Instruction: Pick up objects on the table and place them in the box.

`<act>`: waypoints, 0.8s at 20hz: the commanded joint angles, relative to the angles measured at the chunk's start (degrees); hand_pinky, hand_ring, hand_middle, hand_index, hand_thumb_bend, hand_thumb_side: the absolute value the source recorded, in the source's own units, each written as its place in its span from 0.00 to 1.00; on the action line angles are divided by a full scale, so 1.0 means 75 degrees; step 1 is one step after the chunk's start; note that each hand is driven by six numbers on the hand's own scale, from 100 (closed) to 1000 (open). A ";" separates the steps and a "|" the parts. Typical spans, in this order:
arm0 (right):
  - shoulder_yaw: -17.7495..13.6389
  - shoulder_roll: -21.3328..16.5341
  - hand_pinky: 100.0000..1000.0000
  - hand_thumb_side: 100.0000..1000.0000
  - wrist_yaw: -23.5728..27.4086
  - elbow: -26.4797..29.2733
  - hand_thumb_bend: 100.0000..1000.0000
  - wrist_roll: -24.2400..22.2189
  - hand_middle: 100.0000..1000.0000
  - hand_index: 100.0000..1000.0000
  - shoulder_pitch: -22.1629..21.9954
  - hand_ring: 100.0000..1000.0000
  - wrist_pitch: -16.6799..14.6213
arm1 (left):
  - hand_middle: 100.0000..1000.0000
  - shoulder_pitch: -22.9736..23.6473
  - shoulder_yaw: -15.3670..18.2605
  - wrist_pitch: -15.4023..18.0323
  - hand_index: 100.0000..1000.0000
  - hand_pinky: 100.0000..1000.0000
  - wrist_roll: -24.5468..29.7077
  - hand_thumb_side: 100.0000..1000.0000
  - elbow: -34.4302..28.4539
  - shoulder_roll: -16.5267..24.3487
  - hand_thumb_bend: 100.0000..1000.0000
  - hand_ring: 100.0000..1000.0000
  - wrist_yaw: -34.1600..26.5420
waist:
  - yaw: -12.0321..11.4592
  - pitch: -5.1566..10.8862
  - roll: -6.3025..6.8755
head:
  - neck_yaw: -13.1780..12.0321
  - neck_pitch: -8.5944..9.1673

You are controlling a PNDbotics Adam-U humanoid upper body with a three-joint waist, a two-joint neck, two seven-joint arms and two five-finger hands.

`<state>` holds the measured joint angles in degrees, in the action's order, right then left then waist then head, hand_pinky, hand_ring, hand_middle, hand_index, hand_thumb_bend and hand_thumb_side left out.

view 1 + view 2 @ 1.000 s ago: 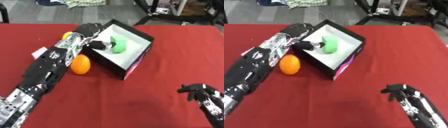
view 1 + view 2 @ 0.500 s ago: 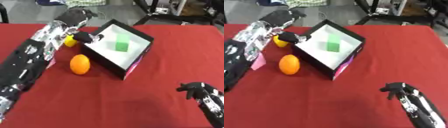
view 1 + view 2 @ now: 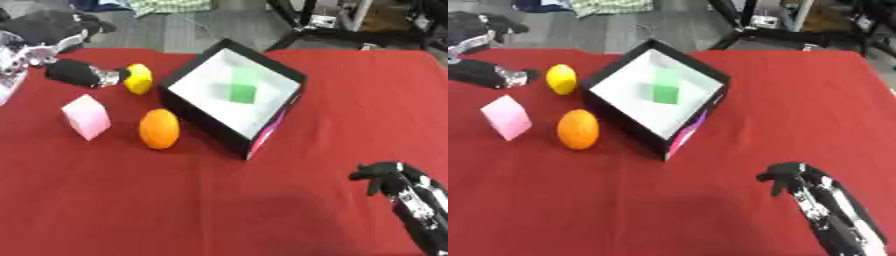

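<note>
Now the green block (image 3: pixel 241 93) lies alone on the white floor of the black-walled square cardboard box (image 3: pixel 284 107), slightly toward its far side, and nothing touches it; 1 second ago the robot's left hand was reaching over the box's near-left wall with the block at its fingertips, and half a second ago it had already lifted clear. That reads as 1 object delivered and released. The box holds only this block, so far as its floor shows, and it sits corner-on to the robot on the red tablecloth (image 3: pixel 219 200). Outward from the box, 3 things remain on the cloth to its left: a yellow rounded fruit-like object (image 3: pixel 561 79) just beside the box's left corner, an orange ball-shaped fruit (image 3: pixel 159 129) nearer the robot and close to the box's near-left wall, and a pale pink cube (image 3: pixel 87 116) further left, tilted on an edge. The left hand (image 3: pixel 83 74) has pulled back to the far-left of the table, a dark fingertip well above the table and clear of the yellow object; it holds nothing, though I cannot tell how far its fingers are spread. The right hand (image 3: pixel 789 177) hovers near the lower-right corner, fingers curled and empty. My judgement is that the yellow object is the likely next pick.
</note>
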<state>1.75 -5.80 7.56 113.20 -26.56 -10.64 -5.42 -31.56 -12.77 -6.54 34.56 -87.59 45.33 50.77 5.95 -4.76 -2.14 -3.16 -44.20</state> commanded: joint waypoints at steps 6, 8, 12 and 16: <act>-0.0070 -0.0083 1.00 0.59 -0.0077 0.0186 0.00 0.0100 0.35 0.65 -0.0022 0.68 -0.0005 | 0.83 0.0198 0.0351 -0.0595 0.97 0.76 -0.0550 0.93 0.1752 -0.0347 0.34 0.71 0.0450 | -0.0037 0.0082 0.0103 | 0.0059 0.0011; -0.0065 -0.0082 1.00 0.59 -0.0092 0.0186 0.00 0.0119 0.35 0.65 -0.0034 0.68 -0.0002 | 0.81 0.0218 0.0387 -0.0683 0.96 0.76 -0.0825 0.92 0.2079 -0.0477 0.31 0.69 0.0420 | -0.0048 0.0083 0.0098 | 0.0066 0.0011; -0.0057 -0.0083 1.00 0.62 -0.0113 0.0186 0.00 0.0142 0.35 0.65 -0.0053 0.68 0.0003 | 0.80 0.0258 0.0358 -0.0693 0.95 0.75 -0.1160 0.93 0.2452 -0.0654 0.29 0.68 0.0248 | -0.0062 0.0089 0.0094 | 0.0068 0.0011; -0.0047 -0.0082 1.00 0.62 -0.0127 0.0186 0.00 0.0158 0.35 0.65 -0.0063 0.68 0.0006 | 0.77 0.0274 0.0317 -0.0654 0.93 0.75 -0.1337 0.89 0.2619 -0.0801 0.24 0.65 0.0097 | -0.0065 0.0088 0.0090 | 0.0073 0.0011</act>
<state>1.46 -5.80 6.80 113.20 -25.60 -11.16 -5.41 -29.31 -10.33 -11.40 24.99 -68.82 38.76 51.62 5.48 -4.76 -2.14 -2.85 -44.20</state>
